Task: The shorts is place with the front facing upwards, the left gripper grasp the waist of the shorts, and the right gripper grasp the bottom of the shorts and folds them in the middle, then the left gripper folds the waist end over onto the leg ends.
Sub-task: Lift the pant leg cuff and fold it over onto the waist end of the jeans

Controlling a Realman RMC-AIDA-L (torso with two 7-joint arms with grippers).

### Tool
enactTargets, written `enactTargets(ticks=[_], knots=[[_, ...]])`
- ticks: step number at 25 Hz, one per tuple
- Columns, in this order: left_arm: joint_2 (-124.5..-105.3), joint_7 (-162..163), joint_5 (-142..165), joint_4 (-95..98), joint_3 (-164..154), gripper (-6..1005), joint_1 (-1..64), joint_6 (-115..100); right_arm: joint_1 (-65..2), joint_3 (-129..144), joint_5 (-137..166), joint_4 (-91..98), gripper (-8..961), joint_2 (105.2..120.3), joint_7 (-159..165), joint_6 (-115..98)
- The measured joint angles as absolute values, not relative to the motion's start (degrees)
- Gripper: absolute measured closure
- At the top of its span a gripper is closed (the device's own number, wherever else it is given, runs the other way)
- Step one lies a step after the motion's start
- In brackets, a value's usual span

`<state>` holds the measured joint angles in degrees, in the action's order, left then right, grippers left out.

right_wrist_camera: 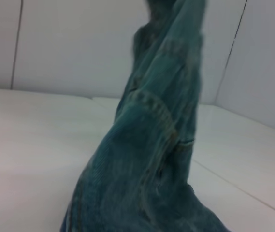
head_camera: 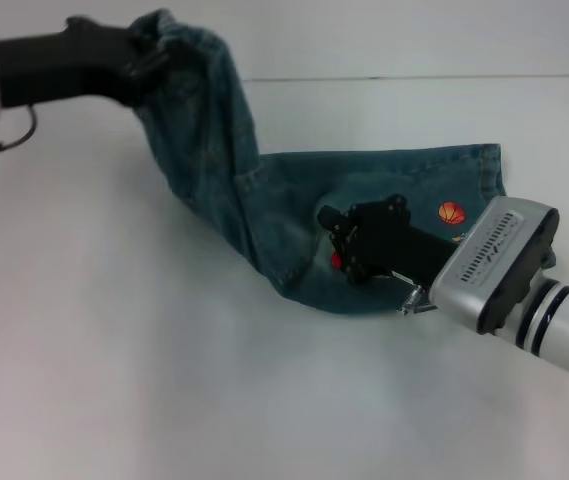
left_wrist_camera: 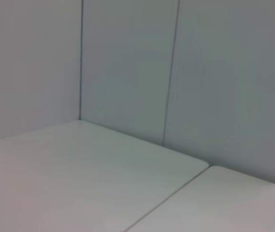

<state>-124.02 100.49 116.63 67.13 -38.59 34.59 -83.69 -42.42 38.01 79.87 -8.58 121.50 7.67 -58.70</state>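
head view: i judge the final fold half done, my left gripper (head_camera: 142, 62) clamped on the waist (head_camera: 179, 40), raising the shorts (head_camera: 294, 210) off the table (head_camera: 114, 380); right gripper's (head_camera: 349, 245) fingers unreadable.

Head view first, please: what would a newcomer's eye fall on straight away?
The denim shorts stand out: one end is hoisted off the white table at the far left by the left end effector, shut on the cloth, while the rest lies flat. Over the flat part, near an orange basketball print, sits the right end effector.
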Motion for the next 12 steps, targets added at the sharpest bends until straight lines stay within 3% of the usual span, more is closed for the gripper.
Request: enactTargets(ticks=[12], knots=[[-124.12, 108.4, 115.2, 69.5, -54.1, 954, 38.6, -76.3, -46.9, 34.3, 82.4, -12.8, 914, 121.56, 4.7, -54.6]])
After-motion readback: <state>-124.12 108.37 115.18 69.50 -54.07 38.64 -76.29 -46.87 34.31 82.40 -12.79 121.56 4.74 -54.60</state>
